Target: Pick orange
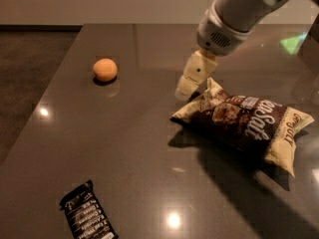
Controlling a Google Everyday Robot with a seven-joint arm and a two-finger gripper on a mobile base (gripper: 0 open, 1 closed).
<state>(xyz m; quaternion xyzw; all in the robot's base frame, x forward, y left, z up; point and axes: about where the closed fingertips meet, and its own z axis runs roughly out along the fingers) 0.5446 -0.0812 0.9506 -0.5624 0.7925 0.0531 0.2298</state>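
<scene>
Approach step: end effector point(185, 87) hovers beside snack bag point(244, 123), opening can't tell, well apart from orange point(105, 69). Next: traverse left across tabletop point(139, 148), descend.

Snack bag point(246, 126), black candy bar point(87, 217), table point(134, 148)

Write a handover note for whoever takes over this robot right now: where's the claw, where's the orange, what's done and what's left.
Claw: hangs low over the table, at the upper left corner of the brown snack bag, clear of the orange.
Orange: sits on the table, far left of the claw in the camera view, untouched and with nothing around it.
Also there: a dark candy bar near the front edge.
Done: nothing picked yet.
Left: bring the claw across to the orange, grasp it and lift.
</scene>
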